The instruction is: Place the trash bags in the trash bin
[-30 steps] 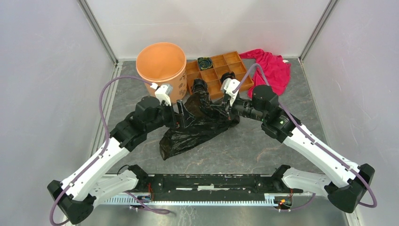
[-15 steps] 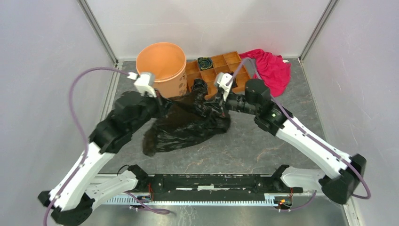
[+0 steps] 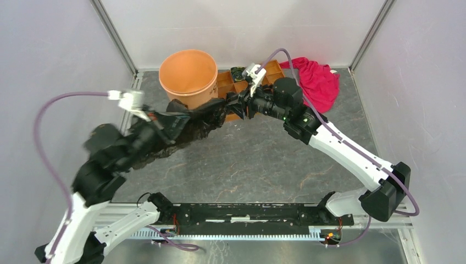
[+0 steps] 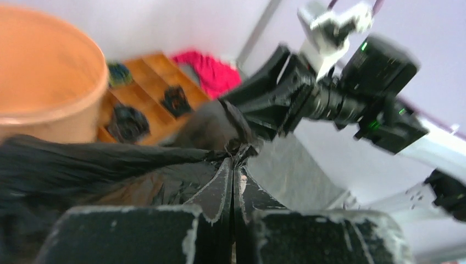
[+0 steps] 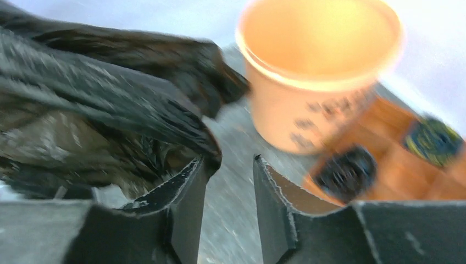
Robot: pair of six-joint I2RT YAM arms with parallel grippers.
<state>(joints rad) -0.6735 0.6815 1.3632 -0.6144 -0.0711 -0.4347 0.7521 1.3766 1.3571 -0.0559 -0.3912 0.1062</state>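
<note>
The trash bag (image 3: 192, 122), glossy crinkled black film, hangs stretched in a band just in front of the trash bin (image 3: 188, 74), a round light-orange bucket at the back left. My left gripper (image 3: 165, 122) is shut on a pinch of the bag's film, seen at its fingertips (image 4: 233, 173). My right gripper (image 3: 233, 106) stands at the bag's right end, right of the bin. Its jaws are apart in the right wrist view, with bare table between them (image 5: 229, 165). The bag (image 5: 99, 99) drapes against its left finger (image 5: 189, 187). The bin (image 5: 308, 110) stands just beyond.
An orange compartment tray (image 3: 272, 70) with small black rolls lies right of the bin, partly under my right arm. A red cloth (image 3: 316, 77) lies at the back right. Grey walls and metal posts enclose the table on three sides.
My left gripper closed on the bag and pulled back to the left, drawing the bag out into a band. My right gripper opened off the bag and moved back toward the tray.
</note>
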